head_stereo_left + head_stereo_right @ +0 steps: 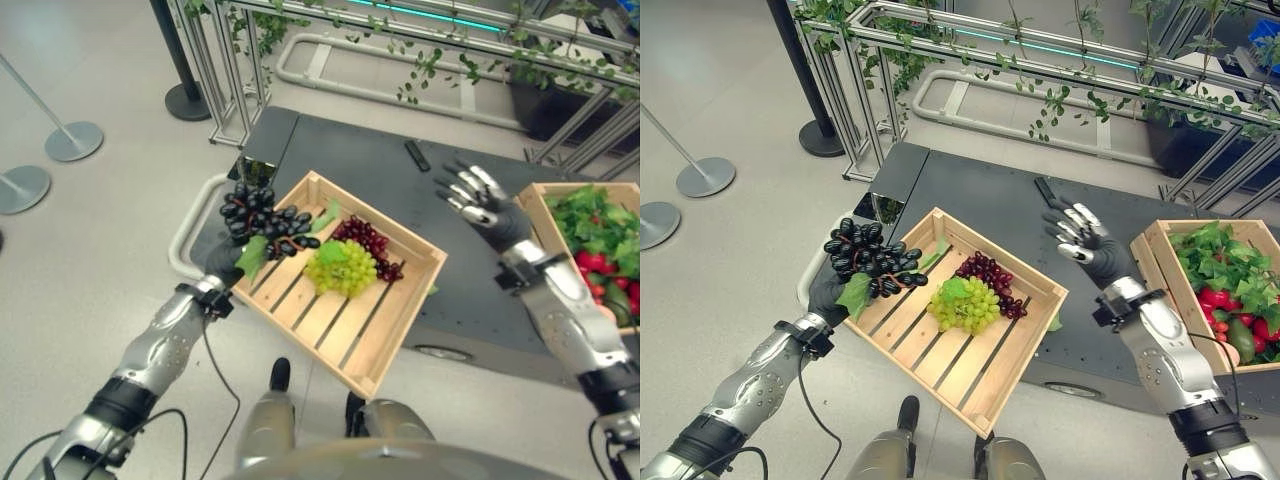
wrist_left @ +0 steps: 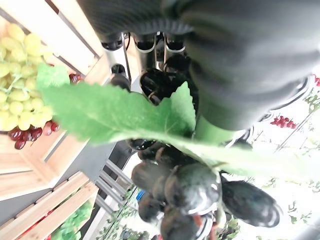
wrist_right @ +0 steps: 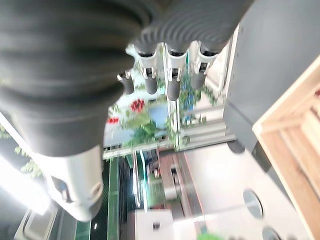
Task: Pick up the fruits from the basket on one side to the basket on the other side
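One bunch of black grapes (image 1: 262, 224) pinched in left robot hand (image 1: 830, 292), lifted over wooden crate (image 1: 390, 345) edge, likely for transfer; right robot hand (image 1: 478, 203) spread, empty, beside crate.

- Bright, even light falls from overhead; shadows on the dark table (image 1: 380, 160) are faint.
- White highlights glint on the black grapes (image 2: 192, 187).
- The leaf (image 2: 115, 112) close to the left wrist camera is soft.
- The right wrist view's background is blurred and washed out.
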You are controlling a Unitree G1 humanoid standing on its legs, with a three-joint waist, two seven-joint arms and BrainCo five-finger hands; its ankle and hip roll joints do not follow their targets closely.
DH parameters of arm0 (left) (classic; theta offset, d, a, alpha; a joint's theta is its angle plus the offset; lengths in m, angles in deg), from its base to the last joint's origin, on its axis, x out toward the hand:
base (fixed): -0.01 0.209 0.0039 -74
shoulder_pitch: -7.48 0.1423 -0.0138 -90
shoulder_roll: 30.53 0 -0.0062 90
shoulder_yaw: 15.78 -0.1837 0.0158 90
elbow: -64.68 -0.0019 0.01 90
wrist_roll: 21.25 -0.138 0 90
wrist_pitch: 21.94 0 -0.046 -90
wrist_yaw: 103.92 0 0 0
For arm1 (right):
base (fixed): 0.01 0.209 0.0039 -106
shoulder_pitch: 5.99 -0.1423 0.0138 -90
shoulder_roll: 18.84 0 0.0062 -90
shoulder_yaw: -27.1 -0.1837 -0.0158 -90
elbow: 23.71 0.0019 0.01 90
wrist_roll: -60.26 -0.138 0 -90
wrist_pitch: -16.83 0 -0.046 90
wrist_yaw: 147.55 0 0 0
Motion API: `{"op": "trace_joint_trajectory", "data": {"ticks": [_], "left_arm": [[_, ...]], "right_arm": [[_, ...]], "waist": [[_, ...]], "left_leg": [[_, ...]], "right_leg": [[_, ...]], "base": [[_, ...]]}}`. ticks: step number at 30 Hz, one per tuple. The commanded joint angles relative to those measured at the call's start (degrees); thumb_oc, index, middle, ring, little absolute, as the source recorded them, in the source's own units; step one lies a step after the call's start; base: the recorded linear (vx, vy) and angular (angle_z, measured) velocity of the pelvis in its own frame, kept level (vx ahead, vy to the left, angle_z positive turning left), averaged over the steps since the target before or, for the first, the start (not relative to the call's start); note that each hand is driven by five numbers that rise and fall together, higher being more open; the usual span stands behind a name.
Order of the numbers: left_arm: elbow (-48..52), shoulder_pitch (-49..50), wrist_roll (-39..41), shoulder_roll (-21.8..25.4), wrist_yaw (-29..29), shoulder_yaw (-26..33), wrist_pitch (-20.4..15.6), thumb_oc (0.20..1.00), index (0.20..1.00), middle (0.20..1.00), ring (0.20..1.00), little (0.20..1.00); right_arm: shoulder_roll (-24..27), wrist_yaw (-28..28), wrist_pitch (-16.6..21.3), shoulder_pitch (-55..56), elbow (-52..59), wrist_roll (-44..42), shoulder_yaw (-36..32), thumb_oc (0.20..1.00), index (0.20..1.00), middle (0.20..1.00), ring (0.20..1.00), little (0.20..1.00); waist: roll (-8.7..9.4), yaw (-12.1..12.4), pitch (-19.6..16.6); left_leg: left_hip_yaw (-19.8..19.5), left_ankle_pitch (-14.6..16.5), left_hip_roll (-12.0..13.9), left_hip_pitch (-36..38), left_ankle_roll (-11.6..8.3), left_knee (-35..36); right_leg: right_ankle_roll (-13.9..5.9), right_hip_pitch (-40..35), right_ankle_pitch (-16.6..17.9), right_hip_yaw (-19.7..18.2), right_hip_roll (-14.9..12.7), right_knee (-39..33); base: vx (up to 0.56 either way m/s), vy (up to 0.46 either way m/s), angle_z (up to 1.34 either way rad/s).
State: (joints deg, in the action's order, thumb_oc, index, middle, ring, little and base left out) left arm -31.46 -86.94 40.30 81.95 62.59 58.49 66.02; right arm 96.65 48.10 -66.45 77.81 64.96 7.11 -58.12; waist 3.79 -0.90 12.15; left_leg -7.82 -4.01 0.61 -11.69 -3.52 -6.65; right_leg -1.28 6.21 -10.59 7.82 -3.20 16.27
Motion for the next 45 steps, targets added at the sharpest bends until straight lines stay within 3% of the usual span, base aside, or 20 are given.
{"op": "trace_joint_trajectory", "data": {"ticks": [1,25,45], "left_arm": [[2.28,-0.43,-0.02,-0.16,-2.23,5.16,-5.29,0.200,0.200,0.200,0.200,0.200],[3.73,0.81,-3.42,-6.54,0.70,12.92,-8.55,0.200,0.200,0.200,0.200,0.200],[5.67,-0.06,-4.69,-7.33,1.60,14.91,-10.60,0.200,0.200,0.200,0.200,0.200]], "right_arm": [[-1.05,0.76,4.70,-0.70,0.83,0.26,-3.16,1.000,1.000,1.000,1.000,1.000],[-7.46,0.77,5.06,0.29,0.32,1.94,-6.90,1.000,1.000,1.000,1.000,1.000],[-8.34,1.15,4.76,-1.05,0.36,2.19,-5.30,1.000,1.000,1.000,1.000,1.000]], "waist": [[0.81,-1.18,-2.67],[0.23,-0.80,-2.85],[-0.33,-0.93,-2.89]], "left_leg": [[0.31,5.87,1.47,0.46,-0.31,-4.92],[0.15,6.38,0.92,0.50,0.34,-4.96],[0.35,6.69,1.08,0.84,0.44,-5.24]], "right_leg": [[-5.37,1.37,4.83,-1.19,-3.41,-0.84],[-5.48,1.55,4.47,-1.19,-3.69,-0.28],[-5.32,1.75,3.99,-1.81,-3.58,0.54]], "base": [[0.00,0.000,0.00],[0.00,0.001,0.01],[0.00,0.000,0.00]]}}
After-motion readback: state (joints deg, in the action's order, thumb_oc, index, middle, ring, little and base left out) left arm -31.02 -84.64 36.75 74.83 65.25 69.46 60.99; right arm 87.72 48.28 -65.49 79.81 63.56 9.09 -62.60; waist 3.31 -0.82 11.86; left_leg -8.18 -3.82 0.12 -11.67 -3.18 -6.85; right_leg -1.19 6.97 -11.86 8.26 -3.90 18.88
